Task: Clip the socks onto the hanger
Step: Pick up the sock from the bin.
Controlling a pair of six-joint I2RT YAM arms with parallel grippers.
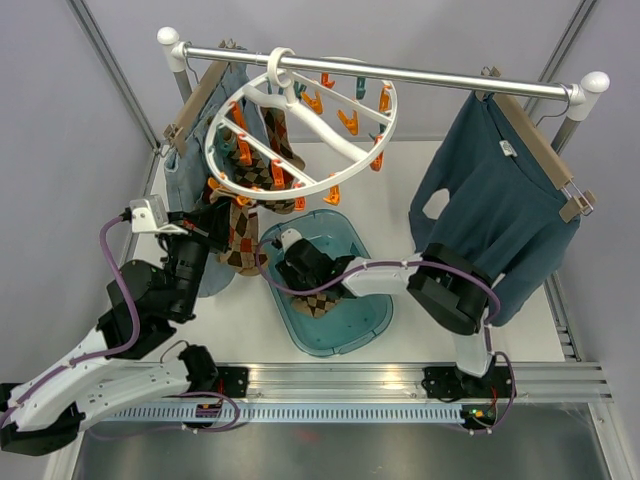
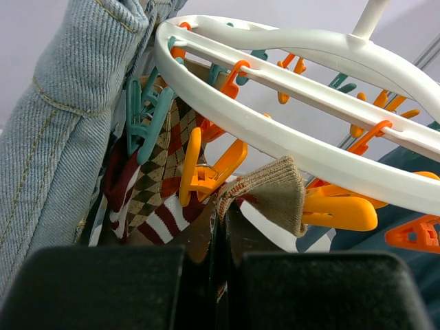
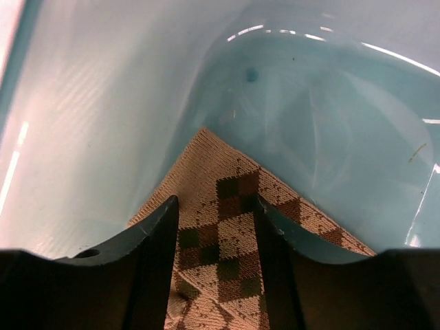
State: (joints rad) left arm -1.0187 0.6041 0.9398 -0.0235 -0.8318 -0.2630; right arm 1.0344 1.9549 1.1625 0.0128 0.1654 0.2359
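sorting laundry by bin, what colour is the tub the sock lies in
Translucent teal-blue. The tub shows best in the right wrist view, argyle sock inside.

The hanger [image 1: 322, 133] — a round white ring with crossbars and orange and teal pegs — hangs tilted by its hook above the worktop's far left part. From its left side dangle clipped socks [image 1: 262, 175], tan argyle with brown, cream and orange diamonds. A folded sock [image 2: 271, 189] bunches just below the rim. A loose sock [image 1: 322, 300] lies flat toward the near edge, mid-width.
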